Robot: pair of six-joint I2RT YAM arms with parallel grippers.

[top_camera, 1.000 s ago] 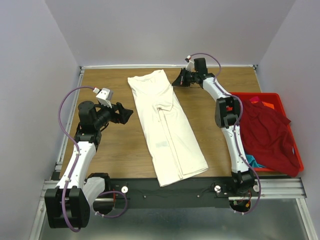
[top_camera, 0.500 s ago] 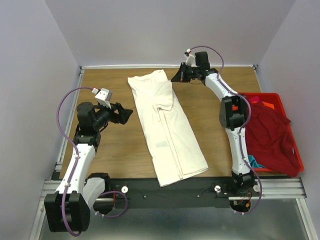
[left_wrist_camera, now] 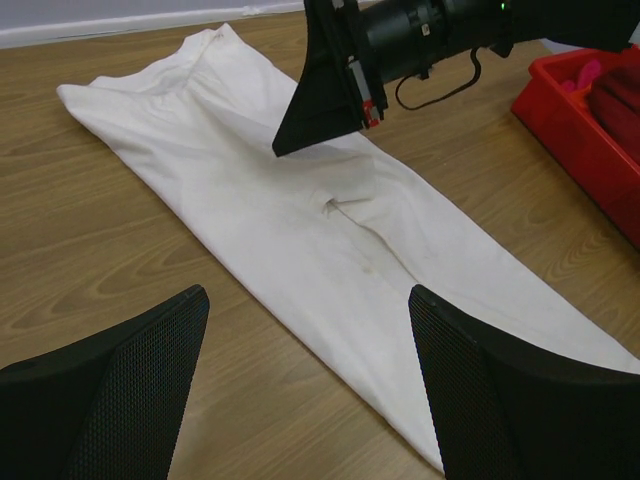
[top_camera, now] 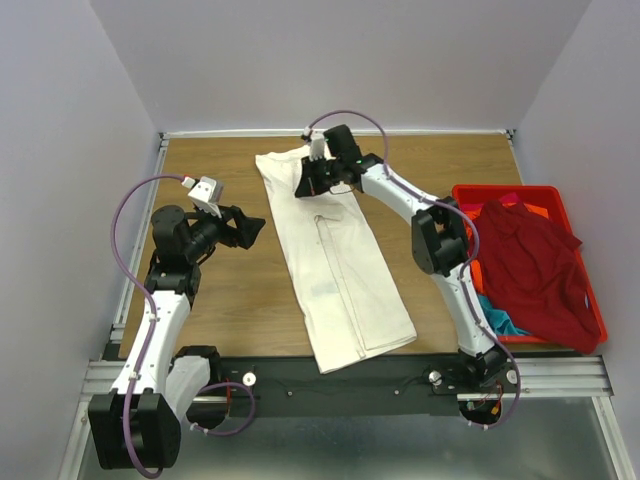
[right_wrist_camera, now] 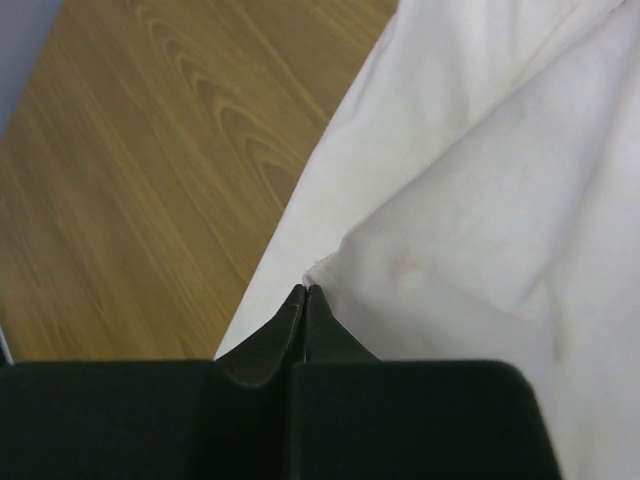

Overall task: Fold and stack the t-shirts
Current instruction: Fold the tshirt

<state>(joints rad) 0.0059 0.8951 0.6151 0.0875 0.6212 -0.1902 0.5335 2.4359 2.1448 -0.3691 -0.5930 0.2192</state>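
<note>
One long cream-white cloth t-shirt (top_camera: 340, 270) lies folded lengthwise down the middle of the wooden counter (top_camera: 230, 300). The right arm's jaws are pressed together, their tip at a fold edge near the shirt's far end (the cloth's edge is pinched between them). The left arm's jaws stand wide apart, left of the shirt. A dark red cloth t-shirt (top_camera: 530, 265) fills the red plastic crate (top_camera: 480, 190), over teal cloth (top_camera: 505, 322).

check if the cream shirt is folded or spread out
Partly folded: the cream shirt lies as a narrow strip, sides turned in, a flap edge running down it. No crosswise fold.
</note>
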